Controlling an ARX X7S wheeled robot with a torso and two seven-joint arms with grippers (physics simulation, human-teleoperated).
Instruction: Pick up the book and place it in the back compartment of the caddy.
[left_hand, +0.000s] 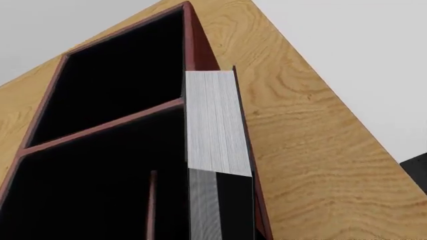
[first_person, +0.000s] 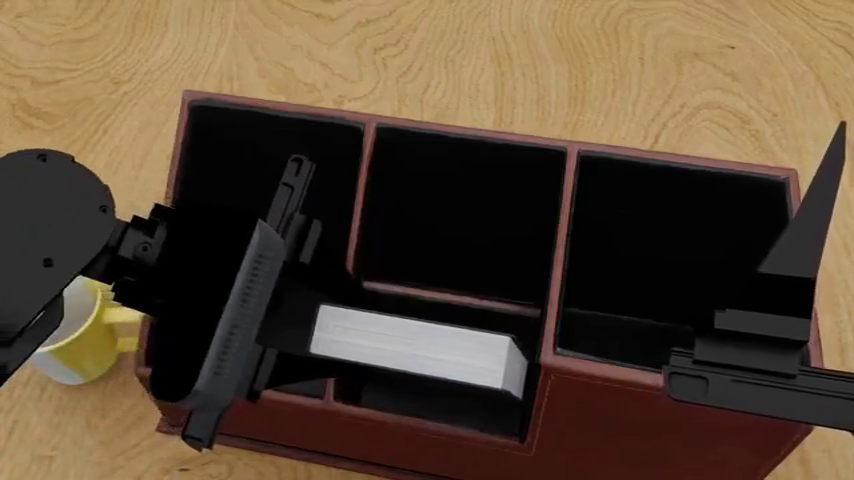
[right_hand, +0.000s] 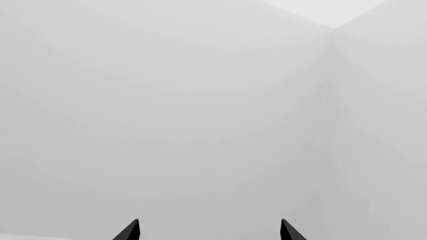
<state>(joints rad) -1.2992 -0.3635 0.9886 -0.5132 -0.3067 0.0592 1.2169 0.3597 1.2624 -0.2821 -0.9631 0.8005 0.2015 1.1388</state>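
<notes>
Lowering the book (first_person: 414, 345) into the caddy's (first_person: 667, 425) near middle cell, the left gripper (first_person: 274, 290) gripped its spine end. Release came next, by judgement. The right gripper (right_hand: 208, 231) stood wide, empty.

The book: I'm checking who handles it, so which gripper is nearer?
Left. The left gripper is at the book, over the caddy's near-middle cell; the right gripper hangs off by the caddy's right end, facing blank wall.

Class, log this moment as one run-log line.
left gripper: holding book | book: in caddy small middle cell | right gripper: open, idle
</notes>
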